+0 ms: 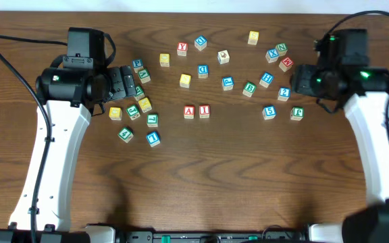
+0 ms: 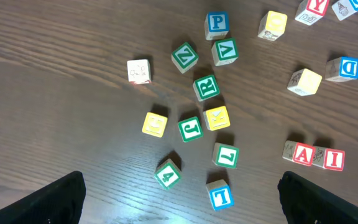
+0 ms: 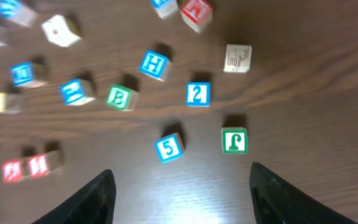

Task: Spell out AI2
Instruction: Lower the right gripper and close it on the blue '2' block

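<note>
A red A block point(image 1: 189, 112) and a red I block point(image 1: 204, 111) sit side by side at the table's middle; they also show in the left wrist view, the A point(image 2: 302, 153) and the I point(image 2: 332, 158). A blue 2 block point(image 1: 283, 93) lies to the right, also in the right wrist view point(image 3: 197, 94). My left gripper point(image 1: 120, 82) is open and empty above the left cluster of blocks. My right gripper point(image 1: 301, 79) is open and empty, just right of the 2 block.
Many letter and number blocks are scattered across the far half of the table. A blue 5 point(image 3: 168, 148) and a green block point(image 3: 234, 140) lie near the 2. A blue T point(image 2: 220, 197) and green 4 point(image 2: 168, 175) lie under the left gripper.
</note>
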`<control>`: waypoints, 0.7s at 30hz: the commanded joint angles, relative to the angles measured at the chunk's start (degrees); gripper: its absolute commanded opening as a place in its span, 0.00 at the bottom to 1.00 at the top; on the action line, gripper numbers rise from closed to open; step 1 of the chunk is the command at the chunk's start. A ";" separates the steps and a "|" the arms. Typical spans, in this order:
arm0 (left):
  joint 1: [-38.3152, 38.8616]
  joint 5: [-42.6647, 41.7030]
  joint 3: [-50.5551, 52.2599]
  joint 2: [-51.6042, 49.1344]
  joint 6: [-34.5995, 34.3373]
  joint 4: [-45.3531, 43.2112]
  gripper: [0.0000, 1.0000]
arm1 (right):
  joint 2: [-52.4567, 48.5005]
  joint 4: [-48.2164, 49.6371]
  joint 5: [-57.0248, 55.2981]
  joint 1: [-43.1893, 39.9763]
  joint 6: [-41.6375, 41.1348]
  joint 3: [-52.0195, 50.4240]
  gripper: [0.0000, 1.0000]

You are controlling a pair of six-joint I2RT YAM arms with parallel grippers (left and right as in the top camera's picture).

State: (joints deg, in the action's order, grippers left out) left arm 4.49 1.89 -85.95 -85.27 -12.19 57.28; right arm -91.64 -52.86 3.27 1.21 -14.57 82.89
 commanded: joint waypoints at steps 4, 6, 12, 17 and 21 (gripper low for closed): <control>-0.24 0.72 -1.29 0.33 0.13 0.37 0.98 | -6.73 2.93 -6.58 1.99 -7.34 1.11 0.51; -0.24 0.72 -1.29 0.33 0.11 0.39 0.98 | -8.70 4.39 -6.62 2.80 -7.30 1.11 0.49; -0.24 0.72 -1.27 0.31 -0.22 0.37 0.98 | -13.97 7.02 -6.64 3.50 -7.21 1.11 0.51; -0.24 0.72 -1.27 0.31 -1.42 0.31 0.98 | -18.73 7.41 -6.95 3.50 -5.51 1.09 0.54; -0.24 0.72 -1.27 0.31 -1.40 0.35 0.98 | -22.29 8.55 -7.43 3.23 -5.07 1.11 0.56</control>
State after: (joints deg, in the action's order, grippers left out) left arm 4.49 1.89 -85.95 -85.27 -13.21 57.28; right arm -111.92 -44.91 -2.90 4.51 -20.36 82.89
